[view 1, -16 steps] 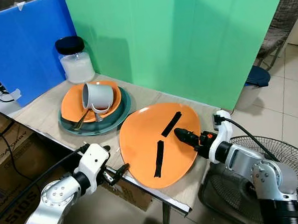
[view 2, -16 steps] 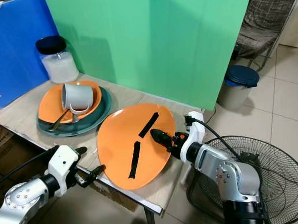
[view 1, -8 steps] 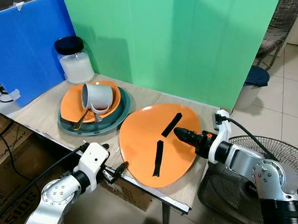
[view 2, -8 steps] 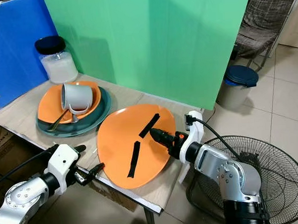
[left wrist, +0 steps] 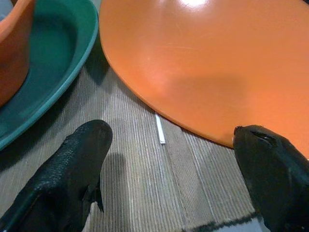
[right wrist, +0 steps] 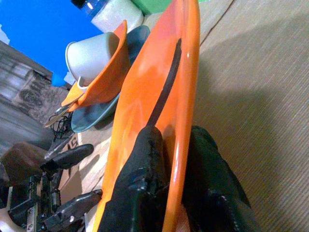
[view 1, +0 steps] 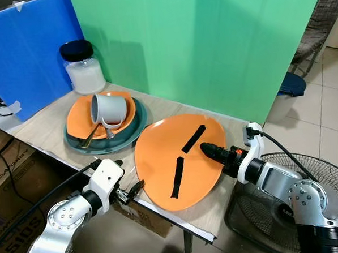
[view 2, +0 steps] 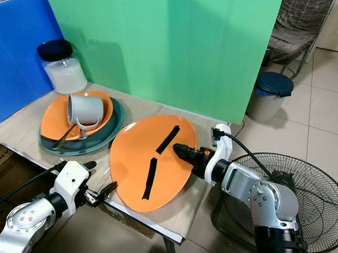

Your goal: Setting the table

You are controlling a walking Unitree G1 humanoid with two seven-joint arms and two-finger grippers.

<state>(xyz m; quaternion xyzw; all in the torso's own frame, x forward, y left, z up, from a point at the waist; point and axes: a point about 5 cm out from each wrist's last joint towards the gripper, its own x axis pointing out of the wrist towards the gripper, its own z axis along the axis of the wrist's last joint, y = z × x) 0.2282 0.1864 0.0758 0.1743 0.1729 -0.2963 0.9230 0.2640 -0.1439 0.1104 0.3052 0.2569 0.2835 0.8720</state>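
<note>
A large orange plate (view 1: 179, 160) with two black tape strips lies tilted on the wooden table (view 1: 50, 130), its right side lifted. My right gripper (view 1: 209, 151) is shut on the plate's right rim, one finger above and one below (right wrist: 145, 159). My left gripper (view 1: 124, 188) stands open at the table's front edge, just left of the plate's near rim; its two fingers (left wrist: 72, 169) straddle bare table beside the orange plate (left wrist: 203, 63). At the back left a grey mug (view 1: 108, 110) lies on its side with a spoon on a small orange plate stacked on a dark green plate (view 1: 132, 131).
A glass jar (view 1: 84, 68) with a black lid stands at the table's back left. Blue and green boards rise behind the table. A floor fan (view 1: 324, 175) stands right of the table, a cardboard box (view 1: 13, 191) below left, and a chair at the far right.
The orange plate has shifted slightly in my right gripper, which drew a little to the right. The left gripper has stayed at the table's front edge.
</note>
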